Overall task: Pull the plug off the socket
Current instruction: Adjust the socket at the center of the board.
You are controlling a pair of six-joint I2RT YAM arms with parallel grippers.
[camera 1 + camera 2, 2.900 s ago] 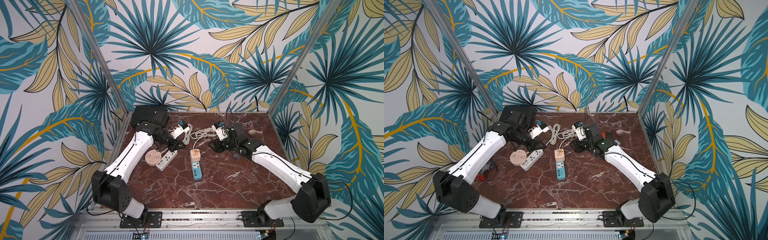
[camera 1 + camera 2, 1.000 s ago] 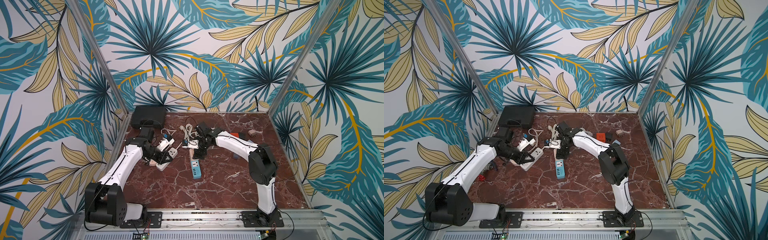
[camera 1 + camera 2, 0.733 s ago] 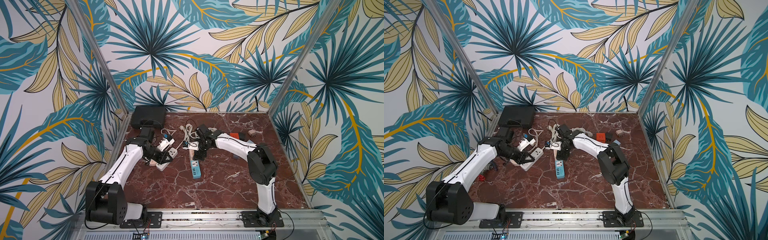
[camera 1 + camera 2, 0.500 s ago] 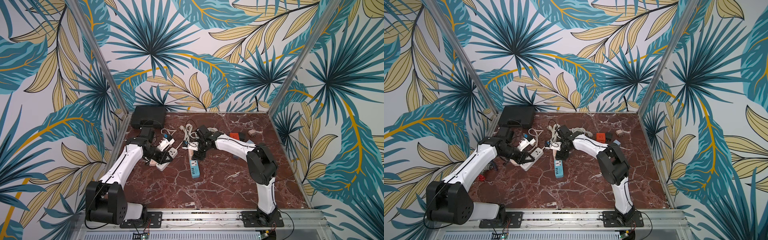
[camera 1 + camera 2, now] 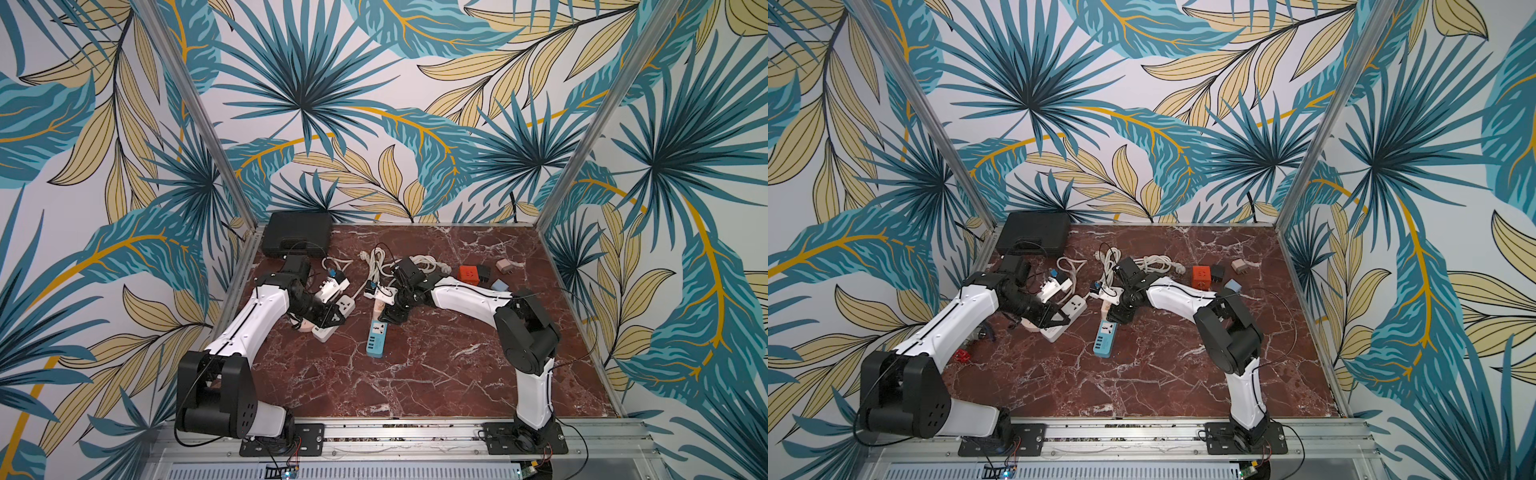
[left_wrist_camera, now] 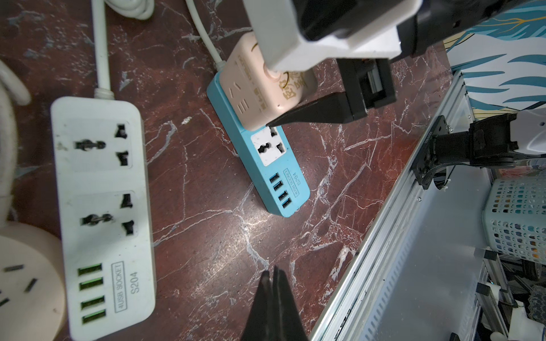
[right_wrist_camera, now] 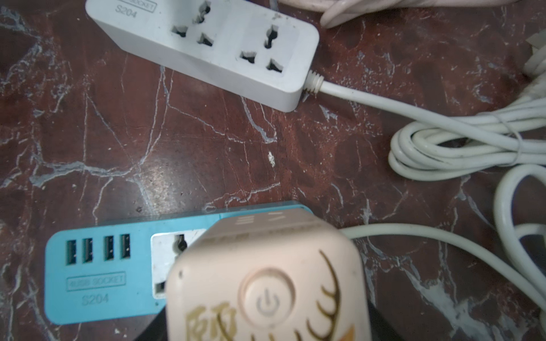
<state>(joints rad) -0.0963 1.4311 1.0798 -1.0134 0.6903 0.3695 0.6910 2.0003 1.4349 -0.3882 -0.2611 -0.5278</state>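
Observation:
The plug (image 5: 379,308), a pale pink cube adapter with a power button, sits in the far end of the blue socket strip (image 5: 377,338) mid-table. My right gripper (image 5: 390,316) reaches down over it. In the right wrist view the plug (image 7: 260,280) fills the space between my black fingers (image 7: 153,327), which lie against both of its sides. In the left wrist view one right finger (image 6: 313,113) touches the plug (image 6: 266,94) above the blue strip (image 6: 274,177). My left gripper (image 6: 273,273) is shut and empty, hovering beside the white power strip (image 6: 100,206).
A round pink socket (image 6: 23,280) lies beside the white strip (image 5: 345,306). Coiled white cables (image 5: 419,262) lie behind the plug. A black case (image 5: 299,230) sits back left. A red cube (image 5: 467,273) and small adapters are back right. The metal front rail (image 6: 413,236) edges the table.
My right arm swung in from the right to the blue strip, and its jaws, now wider open, are around the pink plug. The left arm has stayed beside the white strip, still shut.

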